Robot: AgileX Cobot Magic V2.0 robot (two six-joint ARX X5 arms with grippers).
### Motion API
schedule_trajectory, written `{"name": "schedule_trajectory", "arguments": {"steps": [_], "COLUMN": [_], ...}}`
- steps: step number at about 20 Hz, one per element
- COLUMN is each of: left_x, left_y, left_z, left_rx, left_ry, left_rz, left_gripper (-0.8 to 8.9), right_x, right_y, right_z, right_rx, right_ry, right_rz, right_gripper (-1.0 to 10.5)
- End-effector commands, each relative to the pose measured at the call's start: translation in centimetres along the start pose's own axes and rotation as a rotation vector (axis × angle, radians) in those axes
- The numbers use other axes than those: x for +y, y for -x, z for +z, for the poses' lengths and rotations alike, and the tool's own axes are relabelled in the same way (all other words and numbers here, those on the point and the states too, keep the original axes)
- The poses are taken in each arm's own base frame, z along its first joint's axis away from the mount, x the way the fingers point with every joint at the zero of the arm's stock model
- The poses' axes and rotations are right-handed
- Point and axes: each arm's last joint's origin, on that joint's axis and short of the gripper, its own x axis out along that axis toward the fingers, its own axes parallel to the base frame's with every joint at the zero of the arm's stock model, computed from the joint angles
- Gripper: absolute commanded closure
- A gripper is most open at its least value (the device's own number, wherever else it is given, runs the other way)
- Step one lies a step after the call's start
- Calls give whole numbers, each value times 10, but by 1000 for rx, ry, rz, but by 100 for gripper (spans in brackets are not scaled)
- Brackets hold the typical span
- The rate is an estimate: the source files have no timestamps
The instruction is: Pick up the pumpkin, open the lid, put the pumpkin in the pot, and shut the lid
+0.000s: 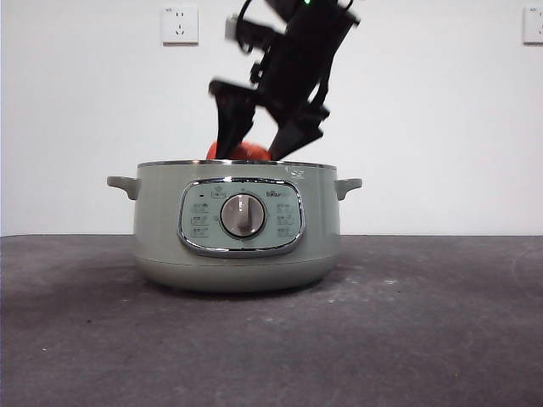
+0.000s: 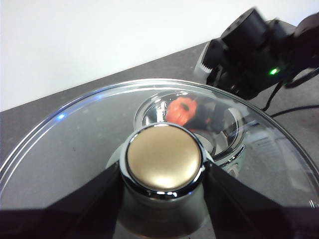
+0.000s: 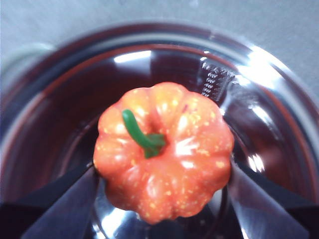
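Note:
The pale green pot (image 1: 237, 254) stands uncovered in the middle of the table. Partly inside its mouth hangs the orange pumpkin (image 1: 242, 153), with my right gripper (image 1: 251, 156) shut on it from above. The right wrist view shows the pumpkin (image 3: 164, 154), green stem up, pinched between that gripper's (image 3: 163, 169) jaws over the shiny inside of the pot (image 3: 60, 124). My left gripper (image 2: 163, 174) is shut on the pale knob (image 2: 163, 158) of the glass lid (image 2: 75, 144), held off the pot and out of the front view. Through the glass, the pumpkin (image 2: 180, 110) and the pot (image 2: 232, 124) show.
A white wall with two sockets (image 1: 180, 24) stands behind the dark table (image 1: 424, 339). The right arm's black wrist (image 2: 249, 50) looms above the pot in the left wrist view.

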Motion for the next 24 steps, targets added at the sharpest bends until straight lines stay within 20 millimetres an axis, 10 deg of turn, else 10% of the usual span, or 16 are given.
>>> {"name": "schedule_trajectory", "arguments": {"steps": [1,10,14,16,21,24], "left_x": [0,0,0,0,0,0], "left_y": [7,6,6,6,6,4], "left_z": [5,5,5,5,5,8], "left_rx": [-70,-67,-68,-68,-70,-89], "left_ry": [-4,-5,-5,-5,-8,-11], "left_rz": [6,5,-3,-3,-5,-9], "left_gripper": [826,826,826,826,826,826], "right_x": [1,3,3,5,3,0], "right_y": [-18,-44,-43,-43,-24,22], "right_z": [-6,-27,-30,-29,-9,17], "right_rx": [21,137,171,165,134,50], "right_ry": [23,28,25,29,12,12], "right_rz": [-12,8,13,15,5,-53], "right_gripper": [959,955,350,339,339,339]}}
